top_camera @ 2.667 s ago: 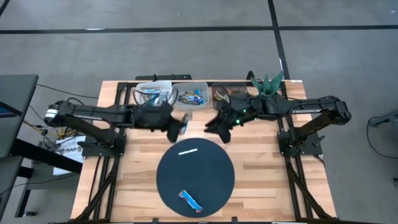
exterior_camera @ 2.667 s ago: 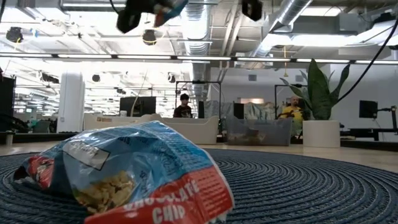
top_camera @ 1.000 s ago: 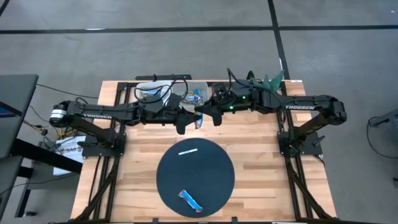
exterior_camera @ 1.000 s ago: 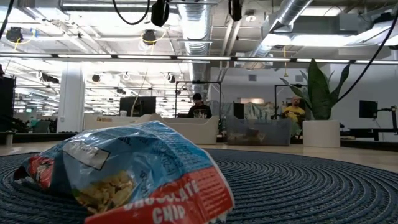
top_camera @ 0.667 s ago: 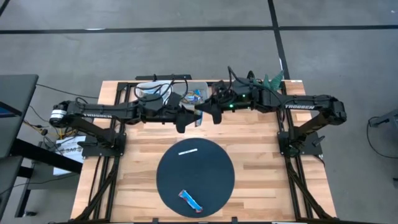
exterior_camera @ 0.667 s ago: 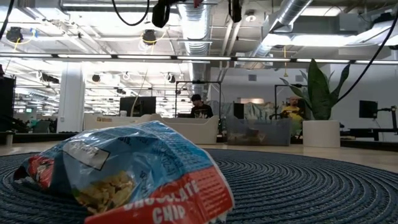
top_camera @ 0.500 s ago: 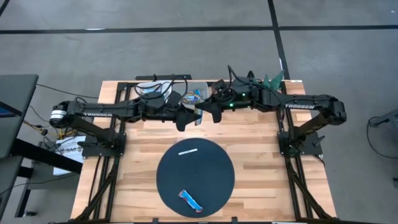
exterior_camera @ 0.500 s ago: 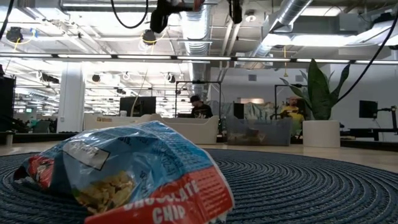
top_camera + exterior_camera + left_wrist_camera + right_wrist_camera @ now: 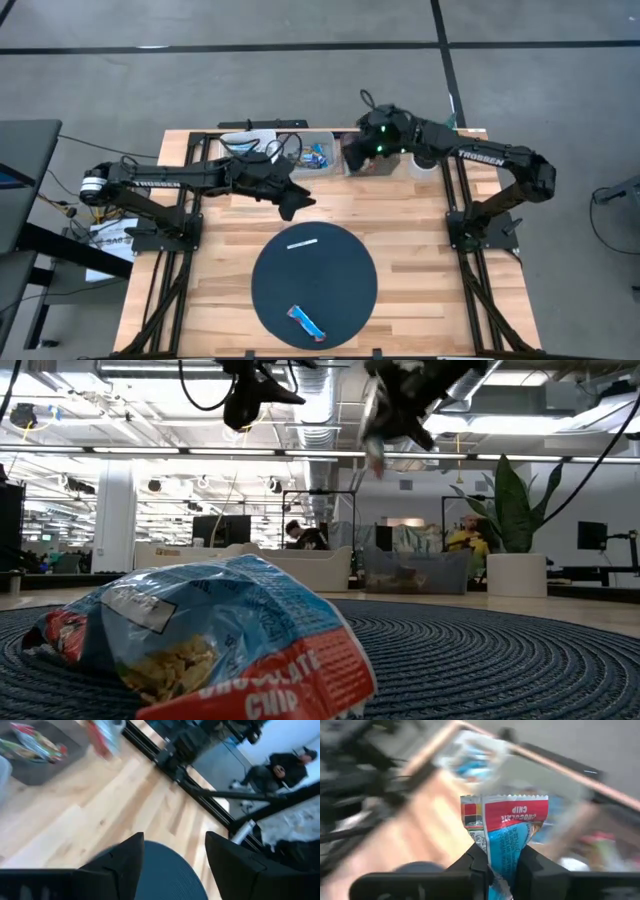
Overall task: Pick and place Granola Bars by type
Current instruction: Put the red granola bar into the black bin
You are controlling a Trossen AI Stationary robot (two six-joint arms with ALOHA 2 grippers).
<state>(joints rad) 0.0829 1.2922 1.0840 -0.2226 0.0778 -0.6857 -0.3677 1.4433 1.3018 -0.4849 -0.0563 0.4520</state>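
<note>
While the right arm carries a bar, status by view:

High view: right gripper [image 9: 362, 157] sits over the bins at the far edge of the pale wooden bench [image 9: 420, 260]; left gripper [image 9: 293, 204] hovers over bare wood between the bins and the round dark woven mat [image 9: 345, 290]. One blue foil-wrapped granola bar [image 9: 306, 322] lies on the mat near the bench's near edge. Thin white strip [image 9: 302, 243] lies on the mat's far part. Clear plastic bins [image 9: 318, 152] hold more wrapped bars; types too small to tell.

Low view: blue-and-red "chocolate chip" wrapper [image 9: 210, 645] lies on the ribbed mat weave, crinkled and glossy. Both grippers hang overhead. People sit in the room behind.

Left wrist view: left fingers [image 9: 235, 865] spread apart, nothing between them; mat edge and wood grain below.

Right wrist view: right fingers [image 9: 532, 862] pinch a blue-and-red foil granola bar [image 9: 512, 835] by one end, the crimped seal at the other end pointing away.

Handling (judgement): bars look light; foil is slick and crumples; the bar inside is likely brittle. Grip across the middle or just inside the crimp, with modest force.
</note>
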